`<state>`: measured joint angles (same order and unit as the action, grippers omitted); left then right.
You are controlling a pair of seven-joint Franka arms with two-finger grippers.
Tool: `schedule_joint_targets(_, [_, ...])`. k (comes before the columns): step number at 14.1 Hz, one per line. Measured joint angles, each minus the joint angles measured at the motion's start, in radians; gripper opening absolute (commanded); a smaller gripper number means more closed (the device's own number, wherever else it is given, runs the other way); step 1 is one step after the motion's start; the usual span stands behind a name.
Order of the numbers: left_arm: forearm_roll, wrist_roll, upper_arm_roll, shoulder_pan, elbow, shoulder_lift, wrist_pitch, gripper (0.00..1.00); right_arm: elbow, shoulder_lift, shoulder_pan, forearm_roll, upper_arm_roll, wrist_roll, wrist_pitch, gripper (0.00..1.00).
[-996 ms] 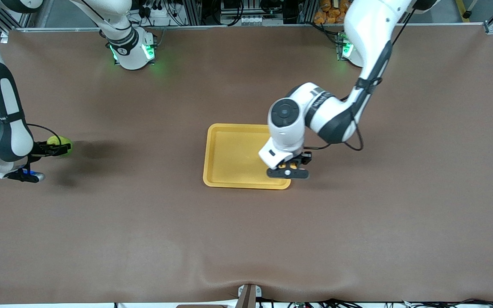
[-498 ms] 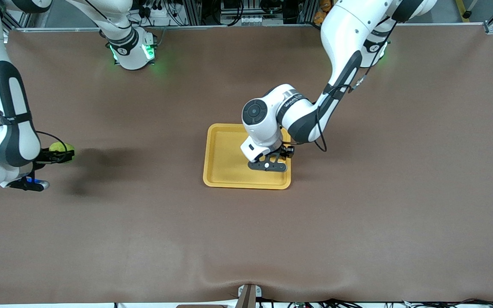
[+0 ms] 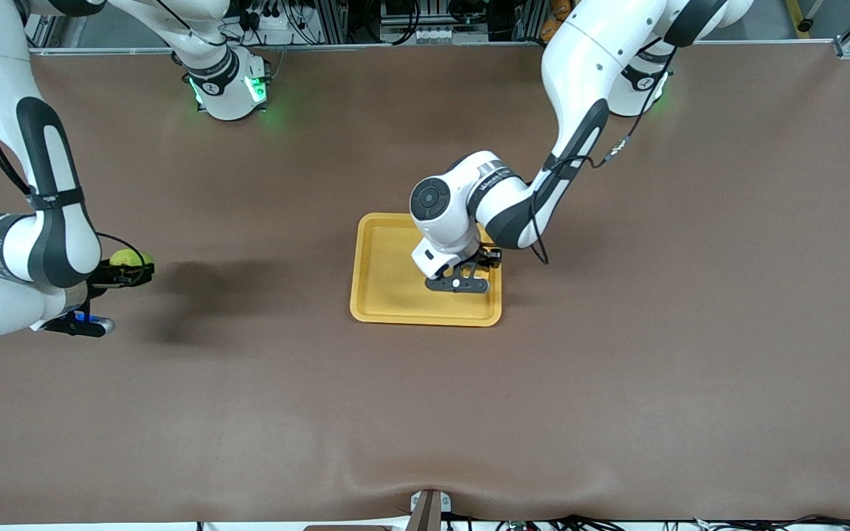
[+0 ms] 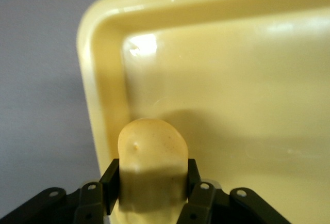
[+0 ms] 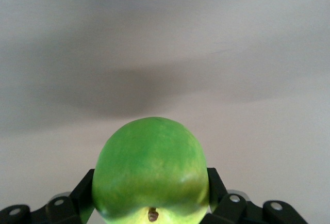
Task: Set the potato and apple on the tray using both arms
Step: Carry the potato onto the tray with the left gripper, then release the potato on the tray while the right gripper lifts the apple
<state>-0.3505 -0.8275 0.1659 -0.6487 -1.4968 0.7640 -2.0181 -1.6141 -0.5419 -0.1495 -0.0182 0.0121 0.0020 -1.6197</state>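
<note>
The yellow-orange tray lies in the middle of the table. My left gripper hangs low over the tray's corner at the left arm's end, shut on the potato, a lumpy yellow piece pinched between both fingers. In the left wrist view my left gripper looks down on the tray's rim. The left hand hides the potato in the front view. My right gripper is over bare table toward the right arm's end, shut on the green apple. The apple fills my right gripper, stem dimple showing.
The brown table mat stretches wide around the tray. Both arm bases glow green along the table's edge farthest from the front camera. A shadow lies on the mat between the apple and the tray.
My left gripper has carried the potato from the tray's outer rim inward over the tray. The right arm has shifted the apple a little toward the tray.
</note>
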Motion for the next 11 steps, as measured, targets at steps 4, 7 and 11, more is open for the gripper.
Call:
schedule_joint_targets(4, [0.000,-0.002,-0.003,-0.005,0.004,0.017,0.000,1.00,0.000,0.014,0.038,0.059,0.001,0.061,0.004,0.00])
schedule_joint_targets(7, [0.000,-0.002,-0.005,-0.005,0.011,0.017,0.000,1.00,0.000,0.014,0.099,0.066,0.003,0.152,0.004,0.00])
schedule_joint_targets(11, [-0.001,-0.002,-0.008,-0.005,0.046,-0.012,0.000,1.00,0.000,0.014,0.177,0.150,0.004,0.258,0.004,0.00])
